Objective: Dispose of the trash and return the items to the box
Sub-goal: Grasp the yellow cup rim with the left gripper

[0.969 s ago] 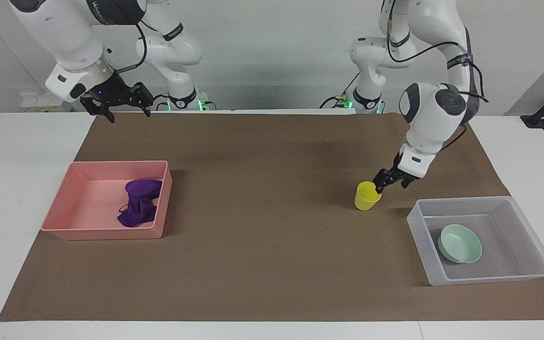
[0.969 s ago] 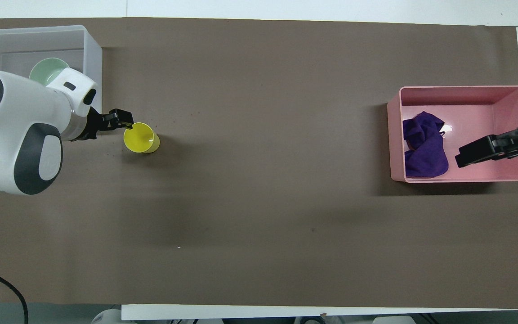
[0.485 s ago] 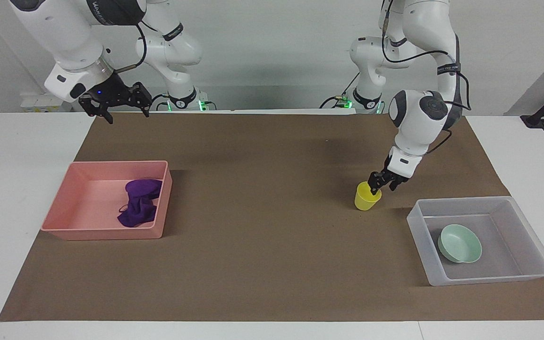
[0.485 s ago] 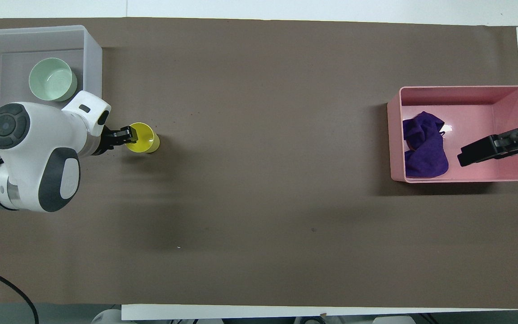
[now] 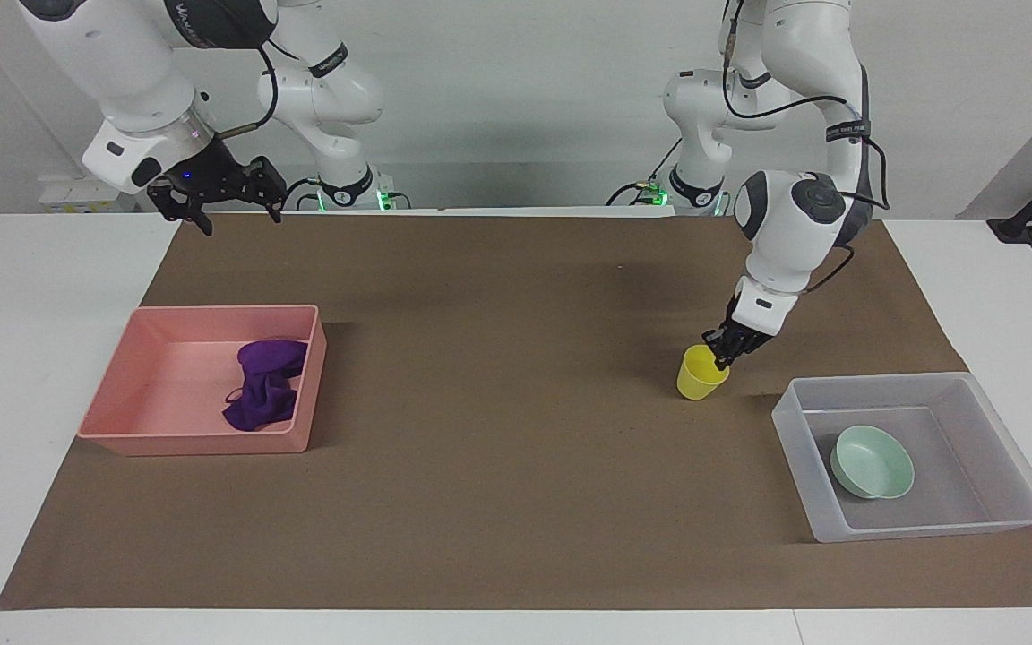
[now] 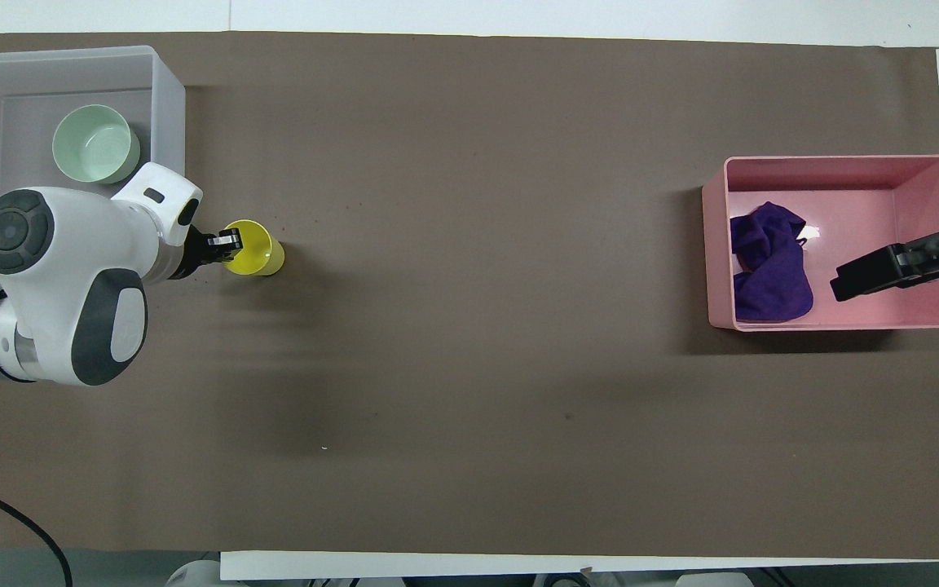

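Observation:
The yellow cup (image 5: 698, 377) stands on the brown mat beside the clear-grey box (image 5: 874, 384), a little nearer to the robots. My left gripper (image 5: 720, 353) is shut on the cup's rim, one finger inside it; it also shows in the overhead view (image 6: 228, 243) at the cup (image 6: 256, 253). The mint-green bowl (image 5: 872, 462) lies in the box (image 6: 169, 90). The purple fabric wad (image 5: 263, 387) lies in the pink bin (image 5: 211, 311). My right gripper (image 5: 238, 215) is open and empty, held high over the bin's end nearer the robots.
The pink bin (image 6: 836, 161) sits at the right arm's end of the mat, the box at the left arm's end. The brown mat (image 5: 498, 403) covers the table between them. White table shows around the mat.
My left gripper came down onto the cup's rim and closed on it. The cup shifted slightly toward the box. The right gripper stayed almost still.

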{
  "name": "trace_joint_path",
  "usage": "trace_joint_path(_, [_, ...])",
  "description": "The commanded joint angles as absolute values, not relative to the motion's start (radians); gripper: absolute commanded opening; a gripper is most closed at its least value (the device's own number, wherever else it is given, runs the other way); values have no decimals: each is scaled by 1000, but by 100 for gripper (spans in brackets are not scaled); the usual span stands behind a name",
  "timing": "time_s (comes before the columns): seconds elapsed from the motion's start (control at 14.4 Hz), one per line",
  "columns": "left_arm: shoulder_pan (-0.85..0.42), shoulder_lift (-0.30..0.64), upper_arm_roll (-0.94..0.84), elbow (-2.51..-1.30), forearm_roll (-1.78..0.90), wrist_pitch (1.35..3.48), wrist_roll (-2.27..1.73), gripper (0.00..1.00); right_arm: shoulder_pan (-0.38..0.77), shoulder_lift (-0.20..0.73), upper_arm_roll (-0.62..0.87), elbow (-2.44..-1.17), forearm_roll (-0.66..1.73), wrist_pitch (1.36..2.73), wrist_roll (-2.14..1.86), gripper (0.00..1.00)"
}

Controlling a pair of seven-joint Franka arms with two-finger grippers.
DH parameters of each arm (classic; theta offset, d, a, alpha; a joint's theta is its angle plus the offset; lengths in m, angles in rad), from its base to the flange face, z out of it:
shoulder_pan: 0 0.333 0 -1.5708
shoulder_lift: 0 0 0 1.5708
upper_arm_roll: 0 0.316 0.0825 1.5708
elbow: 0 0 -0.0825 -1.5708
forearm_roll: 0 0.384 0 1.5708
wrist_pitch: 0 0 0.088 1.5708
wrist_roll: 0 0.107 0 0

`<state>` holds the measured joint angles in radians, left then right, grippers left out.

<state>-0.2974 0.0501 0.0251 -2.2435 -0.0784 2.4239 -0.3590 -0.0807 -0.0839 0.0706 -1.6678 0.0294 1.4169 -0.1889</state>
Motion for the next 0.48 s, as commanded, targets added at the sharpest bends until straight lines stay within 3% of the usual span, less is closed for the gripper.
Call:
trace_joint_path(0.0, [-313,40,37,-2260,-80,2441,-357,0,-87,-100,78,-1683,15,1431,-209,99])
trace_joint_path(0.21, [-314,69,37,-2171,-83,2375,-367,0,-87,-100,78,-1683,15,1431,-210,99])
trace_joint_path(0.42, [-308,116,38,-1940,-89,2132,-368,0,-89,-100,78,-1683,15,1433,-210,99])
